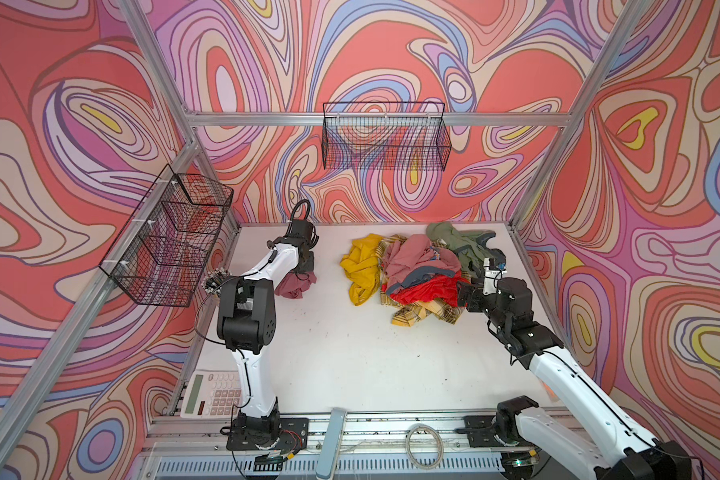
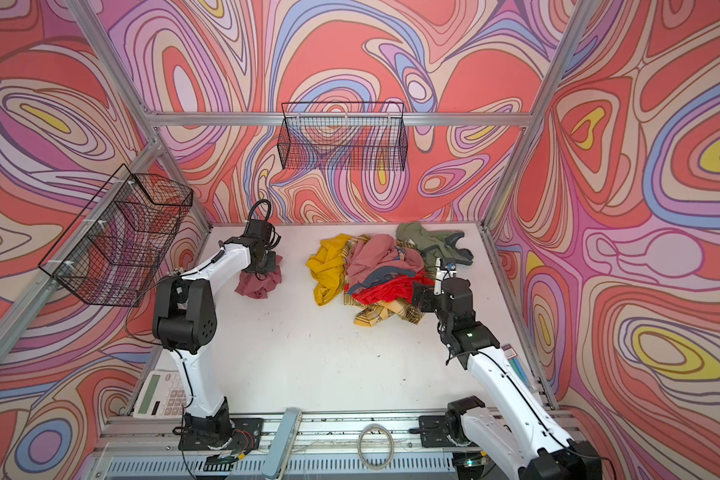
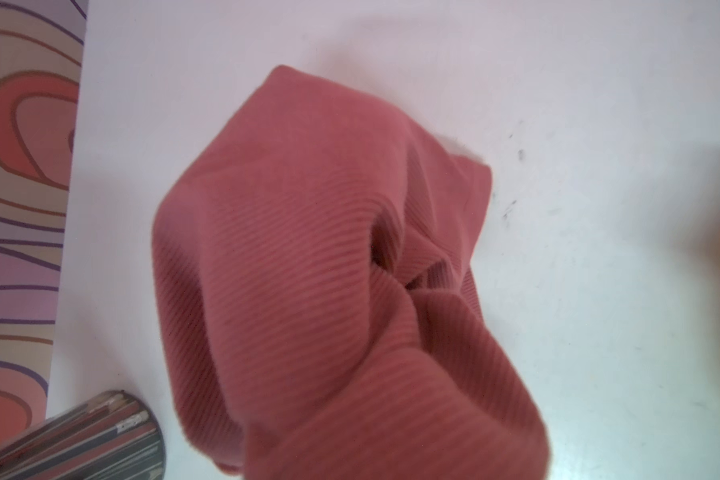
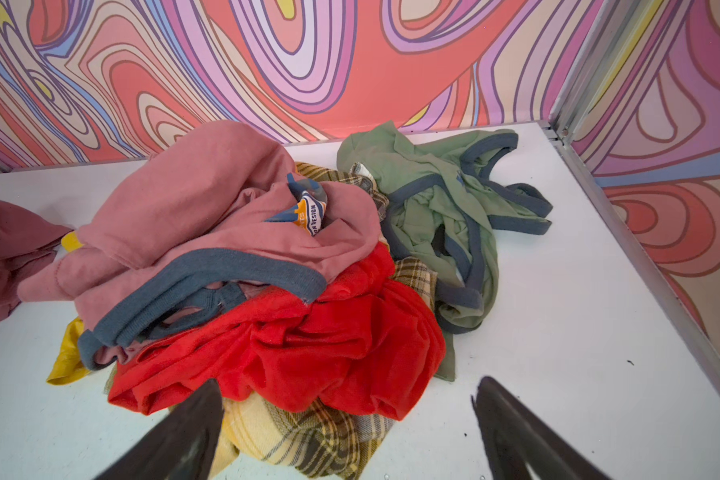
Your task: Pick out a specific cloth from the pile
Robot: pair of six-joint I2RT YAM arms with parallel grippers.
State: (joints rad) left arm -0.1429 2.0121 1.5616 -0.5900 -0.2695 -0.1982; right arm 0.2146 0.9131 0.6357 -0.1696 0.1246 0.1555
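Pile just beside splayed right hand; left hand grips rose cloth.

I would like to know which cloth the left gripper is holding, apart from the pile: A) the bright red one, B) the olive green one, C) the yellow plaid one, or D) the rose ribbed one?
D: the left gripper is shut on the rose ribbed cloth, well to the side of the pile, where the other three colours lie.
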